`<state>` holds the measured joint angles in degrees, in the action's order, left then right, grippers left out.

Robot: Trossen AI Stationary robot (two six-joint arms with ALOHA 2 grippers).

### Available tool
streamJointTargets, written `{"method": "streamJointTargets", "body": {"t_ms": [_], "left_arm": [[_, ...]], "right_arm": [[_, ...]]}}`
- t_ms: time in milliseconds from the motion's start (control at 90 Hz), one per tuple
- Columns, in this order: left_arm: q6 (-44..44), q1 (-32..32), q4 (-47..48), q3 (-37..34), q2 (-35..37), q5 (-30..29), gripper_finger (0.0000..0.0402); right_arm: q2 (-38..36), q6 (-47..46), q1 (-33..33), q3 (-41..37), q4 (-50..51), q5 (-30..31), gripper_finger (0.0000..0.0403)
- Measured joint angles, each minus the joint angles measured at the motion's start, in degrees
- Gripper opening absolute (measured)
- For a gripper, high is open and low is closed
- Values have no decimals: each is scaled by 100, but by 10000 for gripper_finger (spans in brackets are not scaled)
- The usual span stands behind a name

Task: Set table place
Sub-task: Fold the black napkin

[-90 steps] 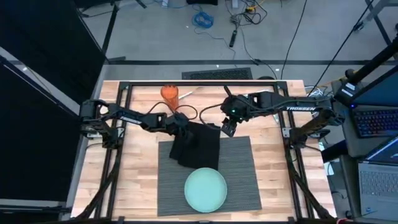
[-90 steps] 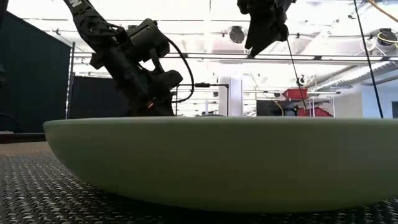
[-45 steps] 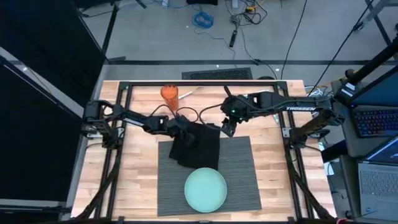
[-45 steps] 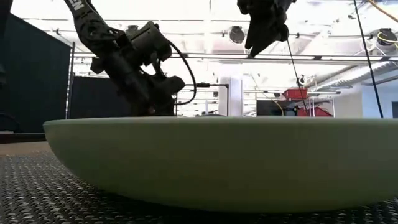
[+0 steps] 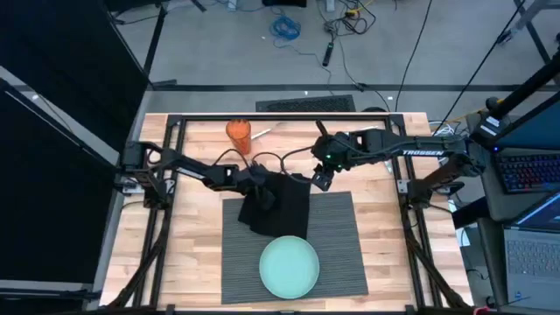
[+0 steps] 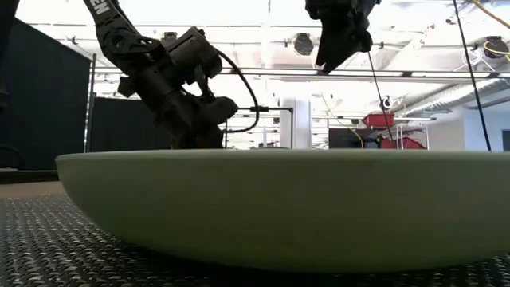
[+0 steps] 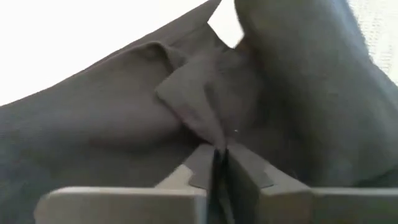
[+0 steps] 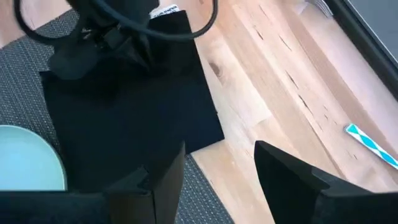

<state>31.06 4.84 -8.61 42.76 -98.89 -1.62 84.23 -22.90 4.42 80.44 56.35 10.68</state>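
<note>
While pinching a raised fold of the black napkin (image 7: 186,106) between pressed-together fingers, left gripper (image 5: 261,194) low over the cloth near the far left part of the dark grey placemat (image 5: 337,254), which lies at the near middle of the wooden table (image 5: 197,254); napkin half on the mat, half on bare wood beyond its far edge, rumpled on the left side. Pale teal plate (image 5: 290,267) sitting at the mat's near middle, just clear of the napkin. Right gripper (image 8: 217,171) hovering above the napkin's far right corner with fingers spread, gripping nothing. Probably mid-step in arranging the napkin. Next move likely calls for dragging or lifting the pinched cloth to the plate's side without bunching it further, then laying it flat
</note>
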Motion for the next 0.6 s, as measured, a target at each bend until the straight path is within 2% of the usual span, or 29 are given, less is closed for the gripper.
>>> {"method": "streamJointTargets", "body": {"t_ms": [333, 600], "left_arm": [[-174, -65, 217, 4, 621, -598, 0], [-301, -58, 1292, 4, 1082, -1019, 0]], "right_arm": [[0, 0, 0, 0, 24, 9, 180], [0, -42, -2, 0, 37, 10, 180]]}}
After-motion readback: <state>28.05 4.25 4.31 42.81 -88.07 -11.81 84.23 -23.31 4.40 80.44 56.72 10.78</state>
